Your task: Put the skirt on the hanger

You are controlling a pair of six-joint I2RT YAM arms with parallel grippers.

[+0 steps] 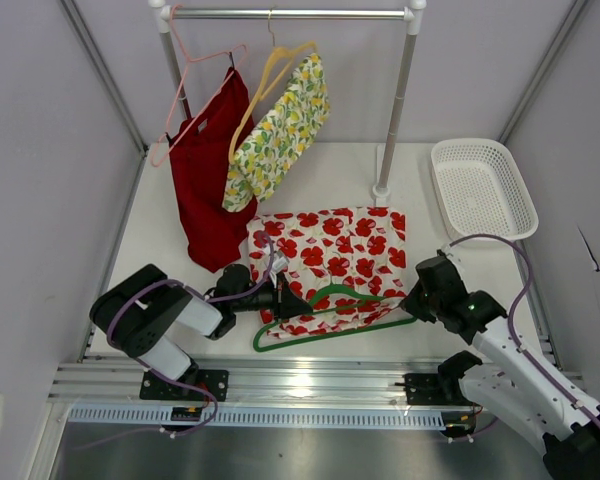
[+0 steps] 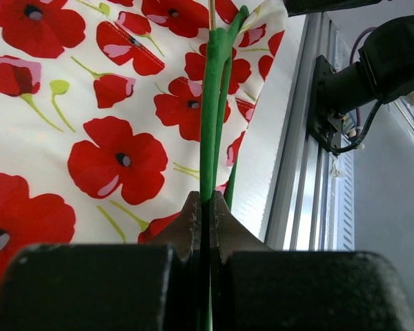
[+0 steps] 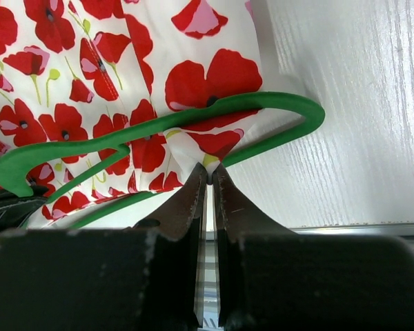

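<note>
Top external view: the poppy-print skirt [image 1: 330, 245] lies flat on the counter [image 1: 330, 170]. The green hanger [image 2: 210, 103] rests across the skirt's near hem, its long axis running left to right. At the skirt's near-left side the left claw [image 1: 285, 298] is clamped on the hanger's arm. At its near-right corner the right claw [image 1: 412, 300] pinches the skirt's edge just beside the hanger's shoulder.
</note>
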